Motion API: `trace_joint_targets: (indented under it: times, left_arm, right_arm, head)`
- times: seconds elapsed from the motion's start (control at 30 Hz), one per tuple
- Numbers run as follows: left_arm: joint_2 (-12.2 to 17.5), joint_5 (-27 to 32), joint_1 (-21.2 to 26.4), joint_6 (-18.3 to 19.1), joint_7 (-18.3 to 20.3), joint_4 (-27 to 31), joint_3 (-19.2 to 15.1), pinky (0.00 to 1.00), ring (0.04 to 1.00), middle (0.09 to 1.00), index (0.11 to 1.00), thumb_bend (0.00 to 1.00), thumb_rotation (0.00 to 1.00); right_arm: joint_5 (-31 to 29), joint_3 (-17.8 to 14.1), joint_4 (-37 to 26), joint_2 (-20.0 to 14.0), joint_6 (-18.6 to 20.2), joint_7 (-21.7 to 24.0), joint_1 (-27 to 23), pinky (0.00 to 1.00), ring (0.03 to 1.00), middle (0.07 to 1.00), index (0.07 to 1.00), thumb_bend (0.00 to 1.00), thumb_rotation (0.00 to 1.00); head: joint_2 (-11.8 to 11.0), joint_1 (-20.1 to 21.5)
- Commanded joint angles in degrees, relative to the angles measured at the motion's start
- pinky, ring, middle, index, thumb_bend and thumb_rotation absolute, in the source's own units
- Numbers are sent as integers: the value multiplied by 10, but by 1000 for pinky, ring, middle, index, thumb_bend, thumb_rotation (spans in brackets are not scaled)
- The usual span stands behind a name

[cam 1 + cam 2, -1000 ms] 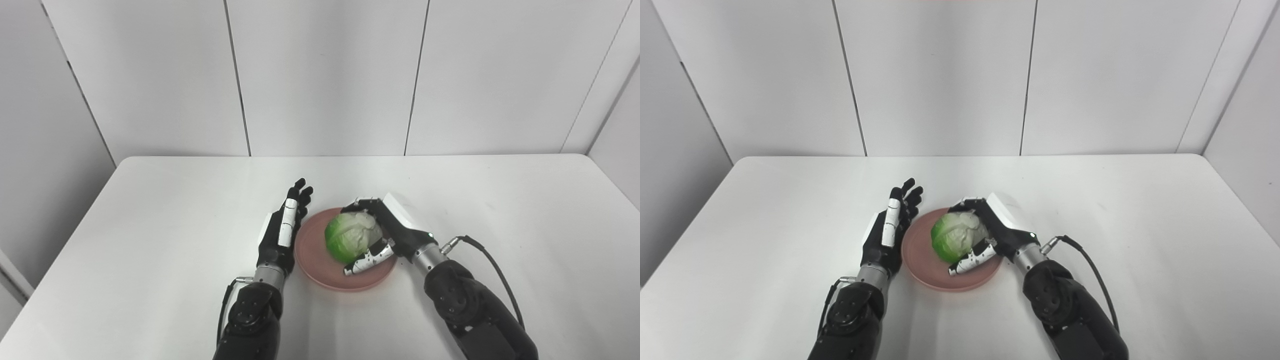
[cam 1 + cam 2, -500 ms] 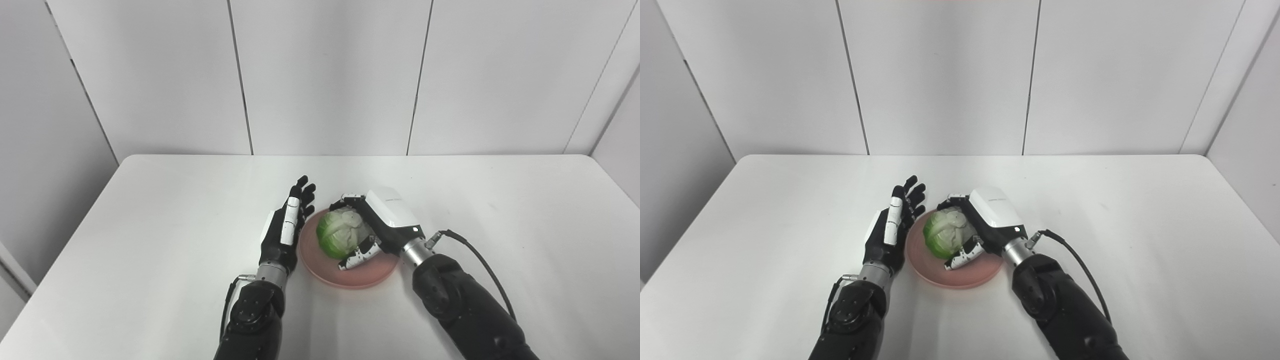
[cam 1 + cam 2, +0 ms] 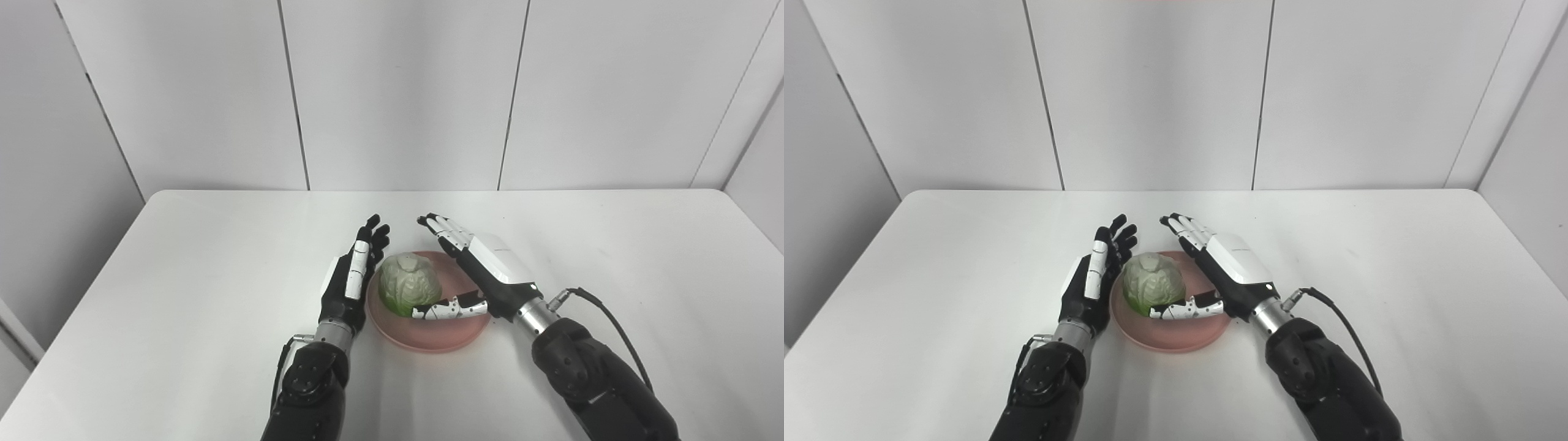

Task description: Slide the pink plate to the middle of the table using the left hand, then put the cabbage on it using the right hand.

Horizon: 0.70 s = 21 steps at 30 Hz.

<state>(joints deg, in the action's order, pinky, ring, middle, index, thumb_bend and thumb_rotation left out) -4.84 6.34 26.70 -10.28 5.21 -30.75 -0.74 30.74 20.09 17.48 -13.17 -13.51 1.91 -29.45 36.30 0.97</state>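
Note:
The pink plate sits on the white table near its middle. The green and white cabbage rests on the plate's left part. My right hand is open just right of the cabbage, its fingers stretched out straight past it and its thumb lying low in front of it. My left hand is open, standing edge-on against the plate's left rim, right next to the cabbage. Whether it touches the cabbage I cannot tell.
The white table has rounded far corners and grey panel walls close behind it. A black cable runs from my right wrist over the table.
My right hand has opened and let go of the cabbage, which now lies on the plate's left part. The left hand has stayed beside the plate.

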Motion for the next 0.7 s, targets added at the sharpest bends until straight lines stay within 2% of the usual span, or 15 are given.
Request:
trace_joint_targets:
  times: [0.0,0.1,0.2,0.23,0.33,0.43,0.47,0.67]
  left_arm:
    - [6,4,-2,-3,8,5,0,987,944,931,933,839,1000]
    - [7,11,-5,4,11,13,-4,999,955,937,935,838,1000]
    - [11,21,-11,16,16,26,-6,1000,973,944,944,847,1000]
    - [12,22,-13,18,17,30,-7,1000,985,950,950,843,1000]
    - [14,21,-19,23,15,40,-7,1000,997,967,966,841,1000]
    - [15,18,-24,22,10,50,-6,1000,1000,983,977,827,1000]
    - [15,17,-25,24,9,53,-6,1000,1000,994,985,820,1000]
    - [21,2,-31,29,5,62,3,1000,1000,1000,1000,824,1000]
  right_arm:
    - [-31,-27,-20,4,2,-6,4,915,1000,1000,997,767,616]
    - [-57,-56,-15,22,-1,-20,19,869,1000,1000,1000,776,691]
    - [-136,-103,-20,55,20,-12,36,923,1000,1000,1000,787,741]
    - [-152,-116,-23,64,25,-14,40,975,1000,1000,1000,751,809]
    - [-192,-147,-24,89,34,-21,45,996,1000,1000,1000,713,891]
    - [-251,-173,-21,110,50,-8,47,1000,1000,1000,1000,701,922]
    - [-262,-178,-21,114,56,-5,48,1000,1000,1000,1000,708,913]
    - [-238,-168,-39,118,101,-15,59,1000,1000,1000,1000,694,943]
  head:
    - [0,0]
    - [3,3]
    - [4,7]
    - [4,8]
    - [4,10]
    - [6,11]
    - [6,11]
    - [8,18]
